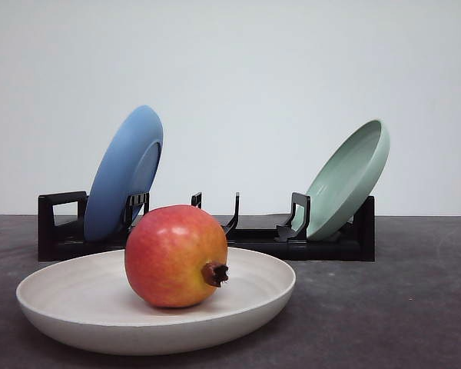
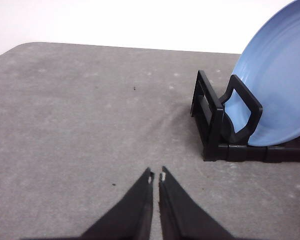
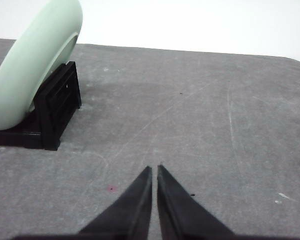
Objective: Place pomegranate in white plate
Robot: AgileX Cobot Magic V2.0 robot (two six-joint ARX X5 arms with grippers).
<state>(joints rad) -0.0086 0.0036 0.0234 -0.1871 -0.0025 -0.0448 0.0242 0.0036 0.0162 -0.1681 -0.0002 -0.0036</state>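
— Since the left gripper [image 2: 156, 176] and the right gripper [image 3: 154, 170] both have their fingertips pressed nearly together, holding nothing, which arm is nearer the fruit?

— That cannot be told: each hangs over bare table [image 3: 200, 125] beside the black rack [image 1: 215, 234]. The pomegranate [image 1: 175, 256] sits inside the white plate [image 1: 61, 296], crown pointing rightward. The plate's near rim is in full view.

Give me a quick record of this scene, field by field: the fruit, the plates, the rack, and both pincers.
pomegranate: resting in the white plate, crown tip pointing right
blue plate: leaning in the black rack, left end
pale green plate: leaning in the rack, right end
left pincer: shut, empty, over bare table
right pincer: shut, empty, over bare table
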